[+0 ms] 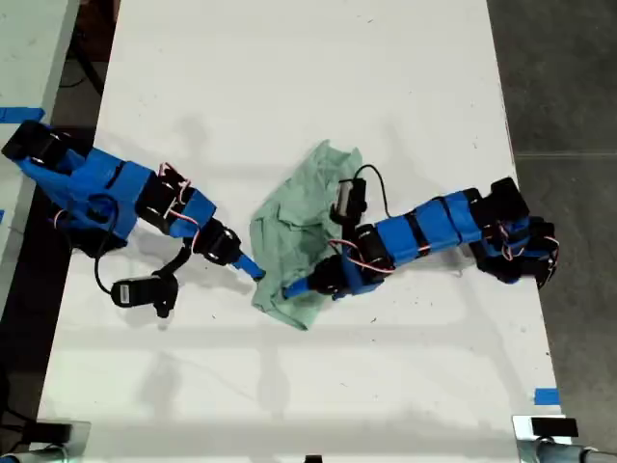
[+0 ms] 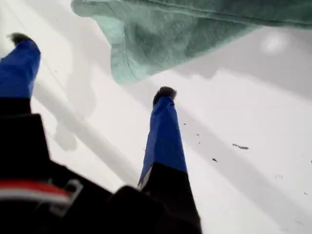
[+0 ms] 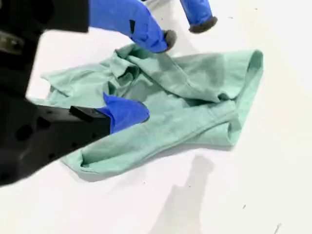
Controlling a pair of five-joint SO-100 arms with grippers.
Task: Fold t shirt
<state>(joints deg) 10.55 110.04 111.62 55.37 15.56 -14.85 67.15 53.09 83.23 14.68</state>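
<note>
Holding my first end effector (image 2: 92,66) apart beside the t shirt (image 1: 308,207), my second end effector (image 3: 155,75) apart over it. Crumpled (nothing folded yet).

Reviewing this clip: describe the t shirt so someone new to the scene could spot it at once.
Look at the long white table in the exterior view; near its middle, two blue arms point toward each other. Between their tips lies the t shirt, a crumpled pale mint-green cloth. It is the only soft, green thing on the table.
</note>
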